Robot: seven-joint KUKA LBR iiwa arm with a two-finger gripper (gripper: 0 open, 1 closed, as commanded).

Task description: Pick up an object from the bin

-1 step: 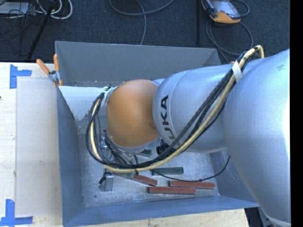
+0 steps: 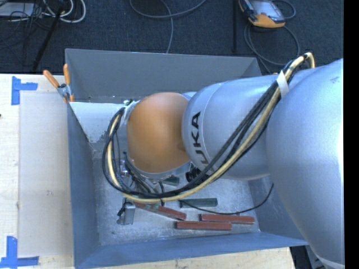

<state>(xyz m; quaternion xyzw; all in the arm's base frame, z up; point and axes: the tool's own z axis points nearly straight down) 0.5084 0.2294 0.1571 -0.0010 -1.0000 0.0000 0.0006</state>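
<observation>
Thing: reddish-brown flat sticks [image 2: 202,225] on the near floor of the bin [image 2: 157,74], beside a dark grey bar [image 2: 199,203] | handling: probably light, stiff, thin; grip across the narrow width, mid-length | arm: in from right, orange wrist cover [image 2: 157,130] low over bin's middle, gripper [image 2: 125,213] by the sticks' left end | gripper opening: cannot tell

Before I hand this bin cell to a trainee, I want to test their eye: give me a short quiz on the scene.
1. True or false: the reddish-brown bars lie in the bin towards the view's bottom edge.
2. The rounded cover on the wrist of the arm is: A blue, B orange, C green.
3. Fill in: in the view, the dark bar lies ___ the reddish-brown bars.
Key: 1 true; 2 B; 3 above.
</observation>
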